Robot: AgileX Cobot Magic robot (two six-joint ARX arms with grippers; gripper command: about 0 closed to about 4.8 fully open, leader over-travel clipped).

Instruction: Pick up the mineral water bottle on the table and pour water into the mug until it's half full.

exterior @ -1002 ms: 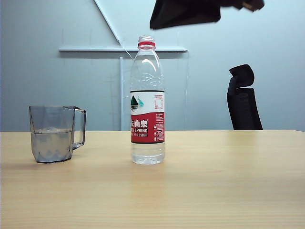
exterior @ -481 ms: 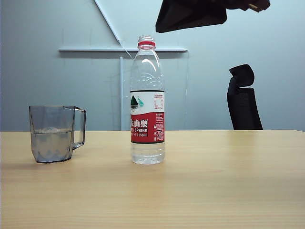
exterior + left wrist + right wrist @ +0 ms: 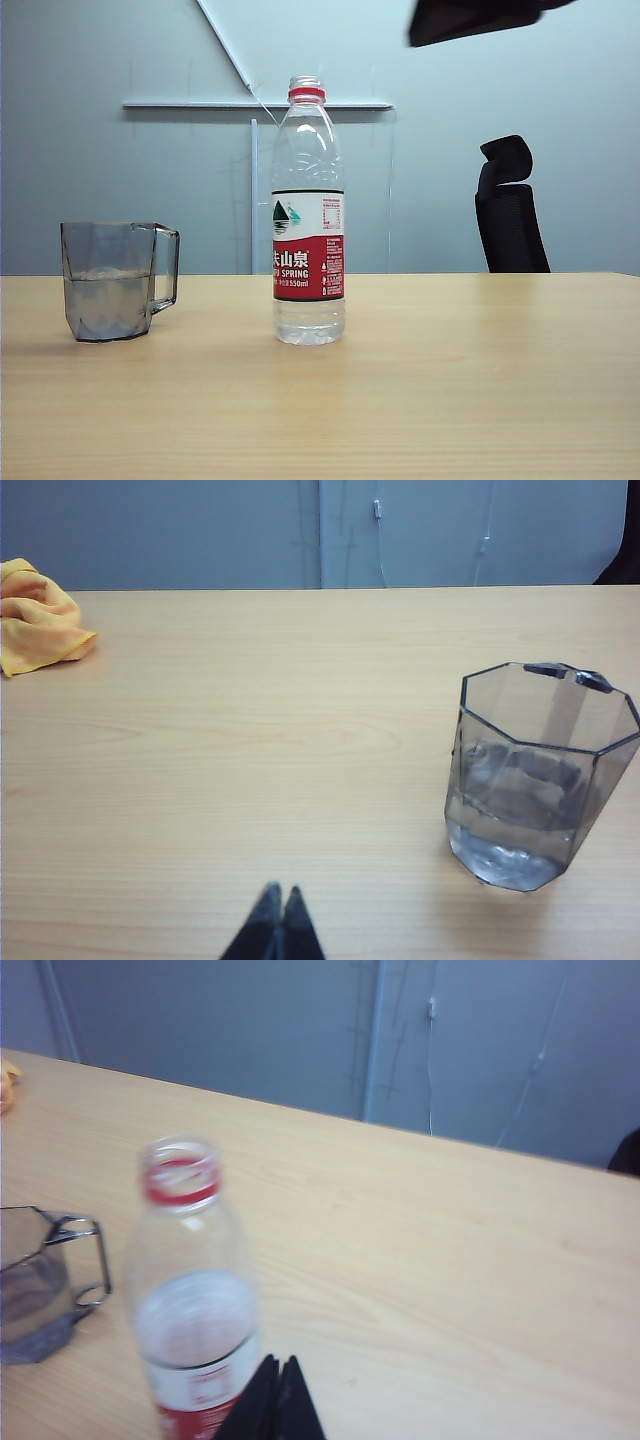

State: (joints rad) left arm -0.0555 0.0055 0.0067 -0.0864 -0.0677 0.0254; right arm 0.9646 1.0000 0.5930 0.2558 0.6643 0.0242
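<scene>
The bottle (image 3: 309,215) stands upright near the middle of the table (image 3: 450,380), cap off, red neck ring showing, with only a low band of water (image 3: 310,322) in the bottom below the label. Off to its left in the exterior view, well apart from it, sits the mug (image 3: 108,281), upright too, handle pointing toward the bottle, and filled to roughly halfway with clear liquid. From the right wrist view you're looking down at the open mouth of the bottle, and the right gripper (image 3: 276,1400) has its fingers pressed together, tips meeting in a point, holding nothing, off to the right of the bottle and up in the air. In the exterior view that arm is only a dark shape at the top edge, above and to the right of the bottle. The left gripper (image 3: 277,925) is also pinched together and empty, hanging over bare table with the mug off to one side of it, not touching. A crumpled orange cloth (image 3: 38,615) lies at the far edge of the table in the left wrist view. Behind the table there's a black chair (image 3: 511,208) against the grey wall.
</scene>
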